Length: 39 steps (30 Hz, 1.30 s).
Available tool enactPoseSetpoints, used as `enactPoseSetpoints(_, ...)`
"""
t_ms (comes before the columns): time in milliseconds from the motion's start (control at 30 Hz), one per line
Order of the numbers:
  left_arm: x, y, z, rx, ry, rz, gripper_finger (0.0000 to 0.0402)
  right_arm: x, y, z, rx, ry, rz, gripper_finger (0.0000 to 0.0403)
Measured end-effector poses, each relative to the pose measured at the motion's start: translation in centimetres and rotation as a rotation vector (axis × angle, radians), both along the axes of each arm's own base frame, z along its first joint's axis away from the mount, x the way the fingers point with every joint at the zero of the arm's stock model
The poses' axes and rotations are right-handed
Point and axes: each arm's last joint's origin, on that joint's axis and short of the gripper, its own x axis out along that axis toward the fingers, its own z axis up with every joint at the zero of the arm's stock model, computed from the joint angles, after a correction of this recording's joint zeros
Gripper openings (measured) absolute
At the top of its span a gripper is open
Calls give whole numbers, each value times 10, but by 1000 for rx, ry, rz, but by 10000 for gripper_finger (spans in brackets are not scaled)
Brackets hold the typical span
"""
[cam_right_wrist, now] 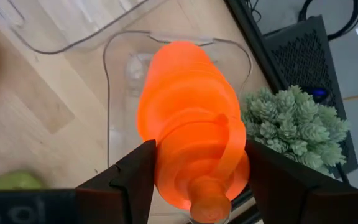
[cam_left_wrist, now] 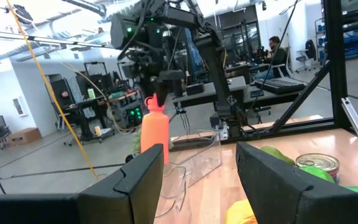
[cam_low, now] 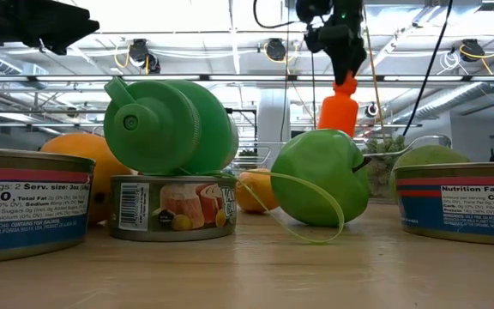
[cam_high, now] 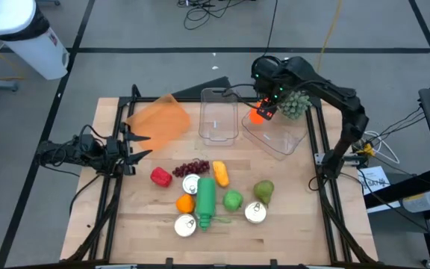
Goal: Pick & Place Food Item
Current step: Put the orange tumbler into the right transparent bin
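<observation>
An orange plastic bottle [cam_high: 255, 115] hangs from my right gripper [cam_high: 266, 104] over the table's far right part. It is above a clear plastic tub [cam_high: 282, 139] and next to a pale green succulent plant [cam_high: 294, 104]. The right wrist view looks down the bottle [cam_right_wrist: 185, 106] into that tub [cam_right_wrist: 118, 68]. The low view shows the bottle [cam_low: 339, 109] high behind the green apple [cam_low: 320, 176]. My left gripper [cam_high: 136, 146] waits open at the table's left edge, touching nothing. My right gripper is shut on the orange bottle at its capped top end [cam_right_wrist: 199, 163], pinched between the two fingers [cam_right_wrist: 132, 174]. The fingers come from above, pointing down. The bottle hangs upright below them, lifted clear above the clear tub.
A second clear tub [cam_high: 218, 114] and an orange sheet [cam_high: 160, 119] lie at the far side. Near the middle sit a red pepper [cam_high: 160, 176], purple grapes [cam_high: 193, 167], a green bottle [cam_high: 205, 197], cans [cam_high: 255, 212], a pear [cam_high: 264, 190] and an orange [cam_high: 185, 202]. Black frame rails [cam_high: 327, 187] edge the table.
</observation>
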Motion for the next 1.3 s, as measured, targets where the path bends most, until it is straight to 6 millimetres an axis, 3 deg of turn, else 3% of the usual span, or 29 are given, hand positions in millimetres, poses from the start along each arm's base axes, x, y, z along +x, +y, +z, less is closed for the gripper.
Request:
enactPoseSetpoints(467, 0, 0, 0, 0, 0, 0, 214, 21, -14, -31, 39, 105, -22, 208)
enactPoseSetpoints(800, 0, 0, 0, 0, 0, 0, 214, 22, -15, -65, 92, 202, -7, 212)
enactPoseSetpoints(1067, 0, 0, 0, 0, 0, 0, 214, 24, -17, -79, 95, 209, 11, 278)
enactPoseSetpoints(1300, 0, 0, 0, 0, 0, 0, 214, 15, -10, -63, 78, 187, 28, 331)
